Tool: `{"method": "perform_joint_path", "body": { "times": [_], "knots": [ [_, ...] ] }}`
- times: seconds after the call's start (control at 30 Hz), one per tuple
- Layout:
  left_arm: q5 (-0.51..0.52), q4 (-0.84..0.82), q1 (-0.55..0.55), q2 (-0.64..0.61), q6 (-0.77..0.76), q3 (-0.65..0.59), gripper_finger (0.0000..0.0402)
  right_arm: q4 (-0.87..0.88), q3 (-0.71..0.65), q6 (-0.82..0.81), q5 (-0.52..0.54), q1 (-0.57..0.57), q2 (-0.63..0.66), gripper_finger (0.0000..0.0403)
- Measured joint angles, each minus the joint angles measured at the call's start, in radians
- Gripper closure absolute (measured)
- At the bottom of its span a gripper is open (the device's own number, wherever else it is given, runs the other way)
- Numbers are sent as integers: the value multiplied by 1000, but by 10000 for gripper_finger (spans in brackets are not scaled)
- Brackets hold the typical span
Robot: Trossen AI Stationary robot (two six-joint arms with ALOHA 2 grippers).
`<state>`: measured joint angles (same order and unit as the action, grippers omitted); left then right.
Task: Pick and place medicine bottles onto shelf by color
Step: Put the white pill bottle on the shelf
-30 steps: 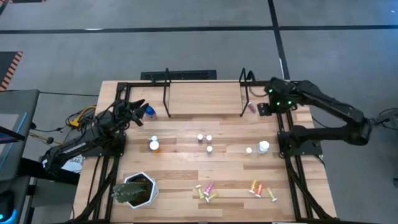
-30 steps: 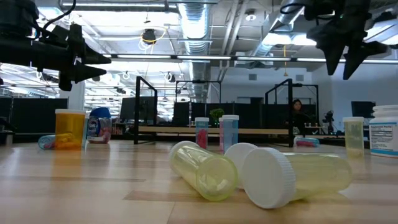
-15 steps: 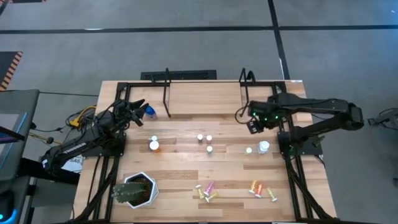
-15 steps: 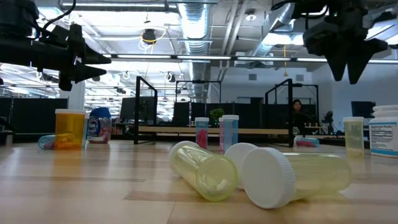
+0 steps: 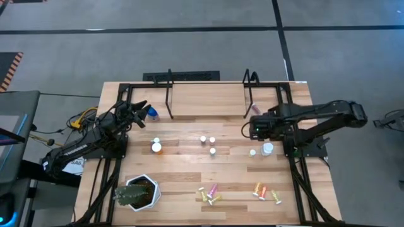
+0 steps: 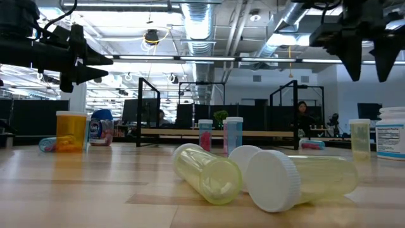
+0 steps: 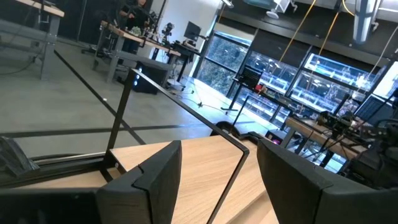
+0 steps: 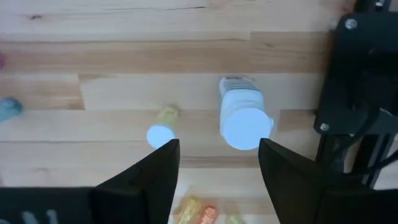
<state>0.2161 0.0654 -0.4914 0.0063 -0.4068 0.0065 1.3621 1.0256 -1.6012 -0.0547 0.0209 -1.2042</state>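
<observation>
Medicine bottles stand scattered on the table: an orange one (image 5: 156, 147), small white-capped ones (image 5: 208, 140), a blue-lidded one (image 5: 151, 113) and a wide white bottle (image 5: 267, 149). Yellow, pink and orange ones (image 5: 209, 194) lie near the front edge. The shelf (image 5: 208, 101) stands at the far side, with a pink bottle (image 5: 255, 108) at its right end. My right gripper (image 8: 217, 155) points down, open, above the white bottle (image 8: 242, 118) and a small yellow one (image 8: 160, 132). My left gripper (image 7: 217, 165) waits open at the far left, beside the blue-lidded bottle.
A green spiky plant in a white pot (image 5: 136, 192) sits at the near left corner. Black frame rods (image 5: 297, 176) run along both sides of the table. Bare wood lies between the standing bottles and the lying ones in front.
My right gripper has swung from the shelf's right end toward the table's near edge and a little leftward, sinking slightly and rolling about its own axis. It now hangs over the white bottle. No bottle has moved.
</observation>
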Motion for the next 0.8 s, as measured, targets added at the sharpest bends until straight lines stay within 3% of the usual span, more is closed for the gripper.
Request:
{"method": "perform_joint_path", "body": {
  "times": [0.23, 0.5, 0.8],
  "knots": [
    [0, 0, 0, 0, 0, 0, 203, 11, 0, -8, 27, 86, 0, 102],
    [0, 0, 0, 0, 0, 0, 203, 14, -53, -100, 31, 117, 0, 14],
    [0, 0, 0, 0, 0, 0, 203, -97, -161, -95, 39, 114, 0, 13]
  ]
}}
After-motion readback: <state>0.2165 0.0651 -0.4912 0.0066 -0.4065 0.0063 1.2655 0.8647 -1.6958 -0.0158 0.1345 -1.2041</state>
